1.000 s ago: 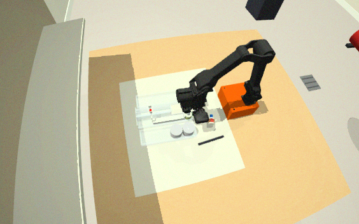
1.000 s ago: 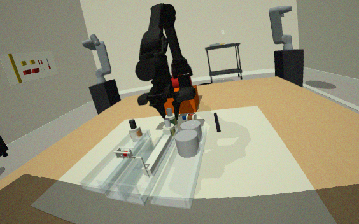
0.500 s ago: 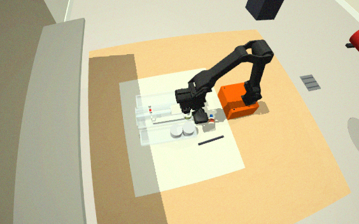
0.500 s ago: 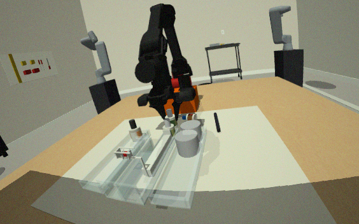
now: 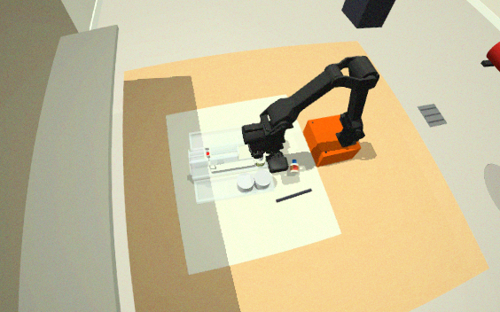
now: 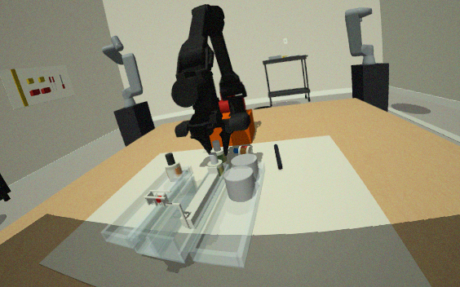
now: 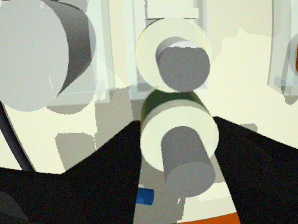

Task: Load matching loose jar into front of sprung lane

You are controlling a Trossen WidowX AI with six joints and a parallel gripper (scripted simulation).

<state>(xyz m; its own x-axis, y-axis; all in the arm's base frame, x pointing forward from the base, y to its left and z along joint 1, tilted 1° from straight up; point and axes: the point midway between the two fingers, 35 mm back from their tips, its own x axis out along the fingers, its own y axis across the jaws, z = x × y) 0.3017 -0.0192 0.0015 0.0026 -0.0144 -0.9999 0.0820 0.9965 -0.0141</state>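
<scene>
My gripper is shut on a cream jar with a green band and a grey cap. It holds the jar at the front end of the clear middle lane. A matching cream jar with a grey cap stands in that lane just behind the held one. In the wrist view the two jars sit close together in a row; I cannot tell if they touch. A white pusher frame shows far back in the lane.
Two big grey cylinders fill the lane to the left. The right lane holds a dark-capped jar and a red-marked pusher. A blue-and-red jar and a black bar lie on the mat. The orange arm base stands behind.
</scene>
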